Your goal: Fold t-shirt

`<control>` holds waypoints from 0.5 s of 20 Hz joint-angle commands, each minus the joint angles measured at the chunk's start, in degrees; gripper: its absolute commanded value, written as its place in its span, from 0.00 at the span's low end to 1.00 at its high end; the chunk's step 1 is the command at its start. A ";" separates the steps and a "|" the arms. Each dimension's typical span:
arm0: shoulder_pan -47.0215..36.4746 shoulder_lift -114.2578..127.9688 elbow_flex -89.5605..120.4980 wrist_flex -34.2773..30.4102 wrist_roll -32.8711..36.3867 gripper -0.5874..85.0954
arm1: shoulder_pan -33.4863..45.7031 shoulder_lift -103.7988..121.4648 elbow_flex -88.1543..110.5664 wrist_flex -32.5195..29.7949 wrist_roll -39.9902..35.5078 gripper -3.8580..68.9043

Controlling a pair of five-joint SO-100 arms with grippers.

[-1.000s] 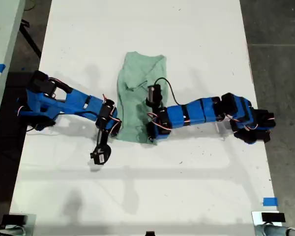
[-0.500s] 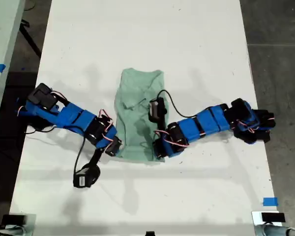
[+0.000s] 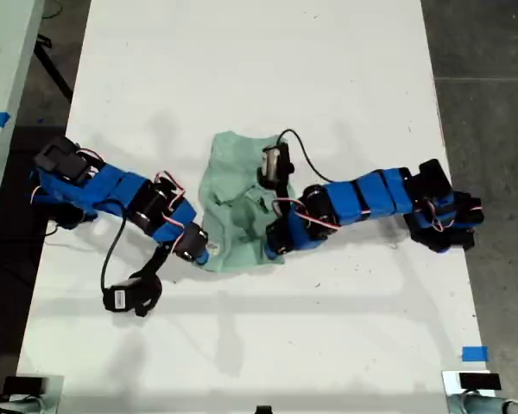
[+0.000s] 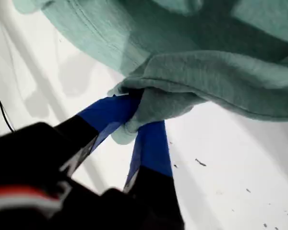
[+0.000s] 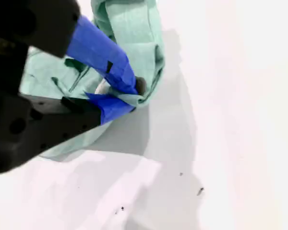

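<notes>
The t-shirt (image 3: 240, 205) sits mid-table (image 3: 259, 69), pale mint, rumpled, partly folded. The first gripper (image 4: 134, 122) and second gripper (image 5: 122, 96) each pinch its hem at 6 o'clock. Best bet: lift both corners level and carry them toward 12 o'clock together, keeping the cloth taut.

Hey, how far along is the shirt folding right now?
The t-shirt already looks narrowed to a strip, with no sleeves sticking out. In hand: my first gripper and my second gripper each pinch a bunch of its edge. Left, probably: carrying that end over the rest and flattening the rumpled cloth.
</notes>
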 commanded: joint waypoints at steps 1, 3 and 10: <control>-8.96 6.59 -1.67 3.25 4.13 0.01 | 7.03 8.61 -1.05 1.76 -5.80 0.04; -15.29 7.29 -1.49 5.01 8.09 0.01 | 11.51 9.76 -0.88 2.90 -9.05 0.04; -36.65 5.54 -0.70 5.71 19.86 0.01 | 24.79 8.26 2.11 1.58 -18.63 0.04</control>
